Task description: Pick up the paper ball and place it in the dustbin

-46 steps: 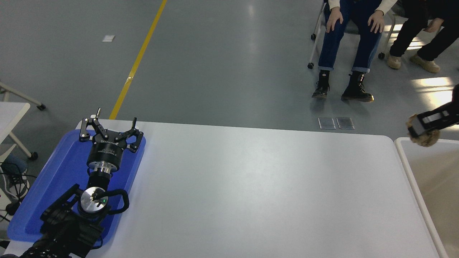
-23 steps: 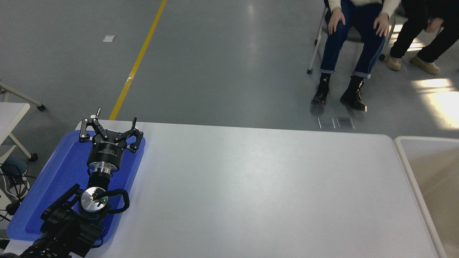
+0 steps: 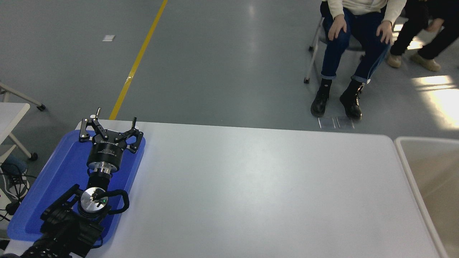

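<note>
The dustbin (image 3: 403, 157) with a thick white rim and pale beige inside walls stands at the table's right edge, partly cut off by the picture's right side. The paper ball is out of view. My right arm and gripper are out of view. My left gripper (image 3: 109, 125) is parked at the lower left over the blue tray, its fingers spread open and holding nothing.
A flat blue tray (image 3: 53, 179) lies on the white table (image 3: 251, 193) at the left. Two people sit on chairs (image 3: 353, 46) beyond the table's far right. Another white table (image 3: 10, 114) stands at the left edge.
One second ago my right gripper held the paper ball over the dustbin's far corner at the right edge. It has left the picture with the ball. The seated person shifted their legs.
</note>
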`<state>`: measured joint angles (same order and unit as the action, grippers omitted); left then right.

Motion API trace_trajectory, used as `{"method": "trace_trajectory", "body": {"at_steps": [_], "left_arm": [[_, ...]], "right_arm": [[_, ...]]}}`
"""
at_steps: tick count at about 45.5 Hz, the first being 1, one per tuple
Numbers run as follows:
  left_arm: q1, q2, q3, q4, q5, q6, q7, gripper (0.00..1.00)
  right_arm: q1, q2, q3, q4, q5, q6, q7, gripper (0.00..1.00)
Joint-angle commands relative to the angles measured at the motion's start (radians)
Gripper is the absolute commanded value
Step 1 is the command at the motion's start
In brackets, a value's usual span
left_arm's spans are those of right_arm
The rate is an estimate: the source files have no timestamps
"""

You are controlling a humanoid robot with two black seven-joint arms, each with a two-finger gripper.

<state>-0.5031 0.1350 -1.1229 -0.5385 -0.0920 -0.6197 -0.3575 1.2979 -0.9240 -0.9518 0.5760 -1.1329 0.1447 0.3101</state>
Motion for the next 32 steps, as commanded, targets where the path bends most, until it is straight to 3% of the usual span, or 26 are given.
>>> {"method": "trace_trajectory", "body": {"at_steps": [1, 12, 32], "left_arm": [[0.000, 0.000, 0.000, 0.000, 0.000, 0.000, 0.000, 1.00], [0.000, 0.000, 0.000, 0.000, 0.000, 0.000, 0.000, 1.00], [0.000, 0.000, 0.000, 0.000, 0.000, 0.000, 0.000, 1.00]], "right_arm": [[-0.336, 0.140, 0.021, -0.297, 0.186, -0.085, 0.041, 0.00], [-0.584, 0.298, 0.010, -0.504, 0.409, -0.085, 0.063, 0.00], [-0.654, 0.379, 0.022, -0.512, 0.461, -0.096, 0.055, 0.00]]}}
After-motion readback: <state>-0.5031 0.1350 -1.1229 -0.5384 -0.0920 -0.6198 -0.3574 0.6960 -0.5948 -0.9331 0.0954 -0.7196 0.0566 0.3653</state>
